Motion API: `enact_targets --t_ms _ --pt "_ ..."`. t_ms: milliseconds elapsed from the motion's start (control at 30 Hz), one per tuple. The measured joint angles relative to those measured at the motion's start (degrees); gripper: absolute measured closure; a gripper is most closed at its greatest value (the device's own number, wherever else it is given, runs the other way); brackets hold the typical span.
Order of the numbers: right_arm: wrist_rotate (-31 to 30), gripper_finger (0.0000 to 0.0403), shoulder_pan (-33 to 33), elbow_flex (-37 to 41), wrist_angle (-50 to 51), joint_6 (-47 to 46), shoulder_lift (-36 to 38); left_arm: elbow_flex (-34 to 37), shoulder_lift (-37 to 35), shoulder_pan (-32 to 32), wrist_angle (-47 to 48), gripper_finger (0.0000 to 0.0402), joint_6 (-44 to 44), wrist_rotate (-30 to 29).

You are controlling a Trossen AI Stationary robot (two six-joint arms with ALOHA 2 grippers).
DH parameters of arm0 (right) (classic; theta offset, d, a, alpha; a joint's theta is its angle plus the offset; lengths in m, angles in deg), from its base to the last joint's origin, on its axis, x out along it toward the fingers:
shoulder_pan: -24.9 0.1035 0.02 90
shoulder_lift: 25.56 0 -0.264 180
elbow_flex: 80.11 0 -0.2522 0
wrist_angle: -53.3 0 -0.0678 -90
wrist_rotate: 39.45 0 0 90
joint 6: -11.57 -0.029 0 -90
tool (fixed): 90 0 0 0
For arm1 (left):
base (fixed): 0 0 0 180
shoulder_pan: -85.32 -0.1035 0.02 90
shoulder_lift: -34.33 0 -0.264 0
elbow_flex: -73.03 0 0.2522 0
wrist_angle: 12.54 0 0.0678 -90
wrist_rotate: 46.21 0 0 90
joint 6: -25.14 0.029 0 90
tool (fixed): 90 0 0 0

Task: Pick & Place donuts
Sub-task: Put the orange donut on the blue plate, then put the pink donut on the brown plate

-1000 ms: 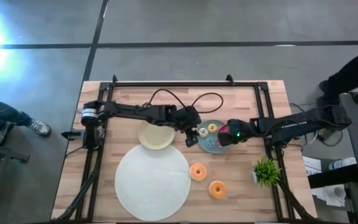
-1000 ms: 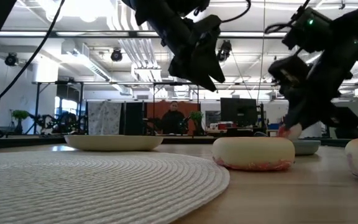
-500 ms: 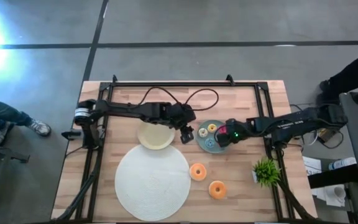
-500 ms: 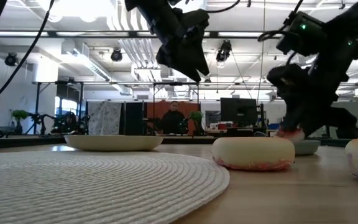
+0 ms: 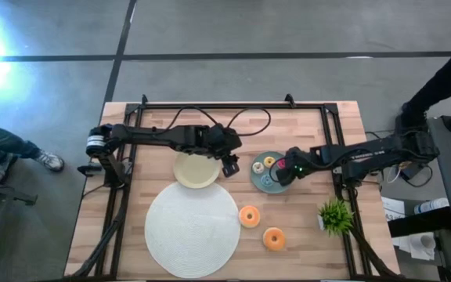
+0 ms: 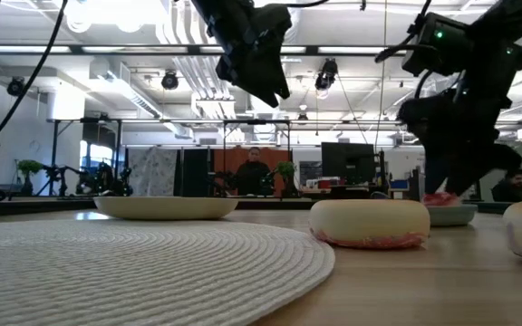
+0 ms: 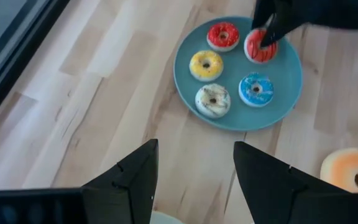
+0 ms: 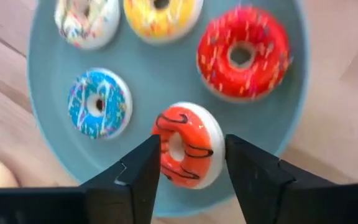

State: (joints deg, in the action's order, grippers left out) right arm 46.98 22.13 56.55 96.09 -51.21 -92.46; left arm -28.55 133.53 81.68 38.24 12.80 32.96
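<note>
A teal plate (image 5: 266, 182) holds several small donuts: red (image 8: 243, 52), yellow (image 8: 161, 12), white (image 8: 86, 20), blue (image 8: 98, 103) and a red one with dark stripes (image 8: 188, 146). My right gripper (image 8: 191, 171) hangs open over the plate, one finger on each side of the striped donut. My left gripper (image 5: 231, 164) hovers open and holds nothing, high between the beige plate (image 5: 196, 171) and the teal plate. Two bigger orange donuts (image 5: 249, 216) (image 5: 273, 238) lie on the bare wood. My right gripper comes down steeply from above, its fingers (image 8: 138, 171) flanking the striped donut's rim (image 8: 161, 144). The donut rests on the teal plate. I cannot tell whether the fingers touch it.
A large white woven mat (image 5: 192, 227) covers the near left part of the table. A small green plant (image 5: 335, 214) stands near the right edge. A black frame (image 5: 210, 104) runs along the table's far and side edges. A person's legs (image 5: 6, 149) show beyond the left edge.
My left gripper has risen and drawn back from the teal plate toward the table's left, tipping less steeply. My right gripper has stayed over the teal plate, turned about its wrist and opened; the striped donut it held now rests on the plate.
</note>
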Motion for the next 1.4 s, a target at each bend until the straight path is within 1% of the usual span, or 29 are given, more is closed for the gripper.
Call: enact_targets --t_ms 167,267,467,633,767,900,1033,1100,1167,1267,1400 --pt "-3.7 0.0216 0.1 -3.6 5.9 5.2 0.1 0.0 0.0 0.0 2.9 0.0218 0.0 -0.7" --pt "-4.3 0.0213 0.1 -5.2 11.1 7.5 0.0 0.0 0.0 0.0 3.8 0.0218 0.0 -0.8" --pt "-7.2 0.0213 0.3 -6.4 18.6 9.2 0.4 0.0 -0.9 0.0 4.4 0.0218 0.4 -1.2" --pt "-10.2 0.0213 1.5 -8.0 18.3 12.3 2.5 0.0 -2.1 -0.3 6.1 0.0218 0.7 -1.2" --pt "-10.3 0.0213 2.1 -9.4 16.9 15.4 4.0 0.9 -3.5 -0.9 6.3 0.0218 0.7 -1.3" --pt "-9.8 0.0213 2.1 -9.6 16.5 15.0 4.4 5.0 -5.5 -2.4 5.6 0.0218 0.6 -1.3" --pt "-8.1 0.0213 2.2 -9.6 14.4 14.9 4.6 11.2 -8.8 -4.8 4.5 0.0218 -1.5 -1.3" --pt "-8.6 0.0213 2.4 -9.6 14.0 14.7 4.7 14.4 -11.0 -6.1 4.0 0.0218 -2.9 -1.2" --pt "-10.4 0.0213 2.2 -9.0 14.3 13.2 4.5 17.4 -13.5 -7.3 2.7 0.0218 -4.4 -1.2" --pt "-9.0 0.0213 1.3 -8.5 13.3 11.1 4.0 21.6 -17.6 -9.3 1.5 0.0218 -6.6 -1.8" --pt "-10.3 0.0213 1.9 -8.6 12.1 10.5 3.7 26.1 -22.5 -11.1 -0.3 0.0218 -8.7 -2.9"
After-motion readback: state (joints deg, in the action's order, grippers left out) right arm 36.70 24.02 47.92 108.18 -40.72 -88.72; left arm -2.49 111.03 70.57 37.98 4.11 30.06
